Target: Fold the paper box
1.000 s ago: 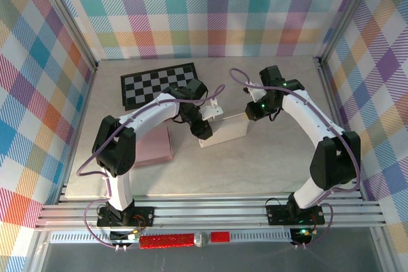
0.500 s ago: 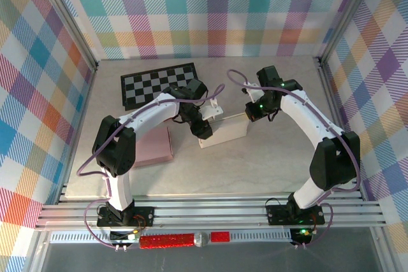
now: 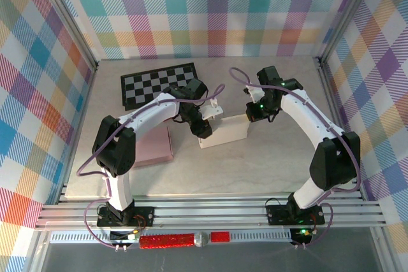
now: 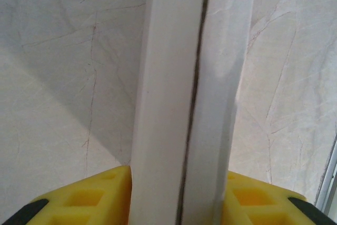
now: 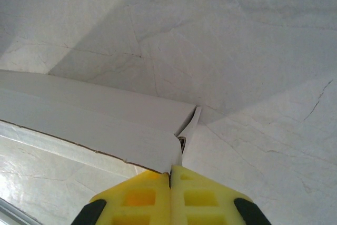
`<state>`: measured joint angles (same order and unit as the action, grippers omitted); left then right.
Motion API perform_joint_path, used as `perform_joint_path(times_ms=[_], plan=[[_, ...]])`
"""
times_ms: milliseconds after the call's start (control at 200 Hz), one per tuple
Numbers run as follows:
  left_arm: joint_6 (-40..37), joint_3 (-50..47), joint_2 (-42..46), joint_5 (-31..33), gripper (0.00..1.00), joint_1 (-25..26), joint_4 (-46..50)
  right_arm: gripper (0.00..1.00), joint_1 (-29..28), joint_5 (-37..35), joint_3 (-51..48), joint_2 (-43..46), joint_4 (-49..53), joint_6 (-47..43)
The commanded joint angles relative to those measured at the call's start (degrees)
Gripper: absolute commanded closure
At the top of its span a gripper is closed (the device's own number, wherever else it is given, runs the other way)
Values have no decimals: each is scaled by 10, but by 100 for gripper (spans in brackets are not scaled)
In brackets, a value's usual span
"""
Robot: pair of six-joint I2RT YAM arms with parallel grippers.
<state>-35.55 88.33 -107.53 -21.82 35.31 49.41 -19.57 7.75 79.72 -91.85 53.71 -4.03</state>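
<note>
Your white paper box (image 3: 224,133) lies a little beyond the middle of the table (image 3: 268,164), its long side running left to right between the two arms. Your left gripper (image 3: 204,129) is at its left end. In the left wrist view the yellow fingers (image 4: 89,196) sit on either side of two upright white panels with a dark seam between them, clamped against those panels. Your right gripper (image 3: 254,114) is at the box's right end. In the right wrist view its yellow fingers (image 5: 137,198) are pressed together, with the corner of a box flap pinched between their tips. A flat pink pad (image 3: 153,146) lies on the table to the left of the box, partly under the left arm. A black-and-white checkerboard mat (image 3: 158,85) lies farther back, near the plaid rear wall.
</note>
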Motion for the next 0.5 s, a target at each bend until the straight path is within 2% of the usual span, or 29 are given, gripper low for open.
perform_joint_path(times_ms=[0,340,495], plan=[[17,13,1,20,62,-5,-15,100,-6,35,13,6,41,42],[22,6,7,27,60,-5,-20,100,-6,41,36,-9,50,76],[28,3,7,29,60,-5,-26,100,-6,39,8,1,34,75]])
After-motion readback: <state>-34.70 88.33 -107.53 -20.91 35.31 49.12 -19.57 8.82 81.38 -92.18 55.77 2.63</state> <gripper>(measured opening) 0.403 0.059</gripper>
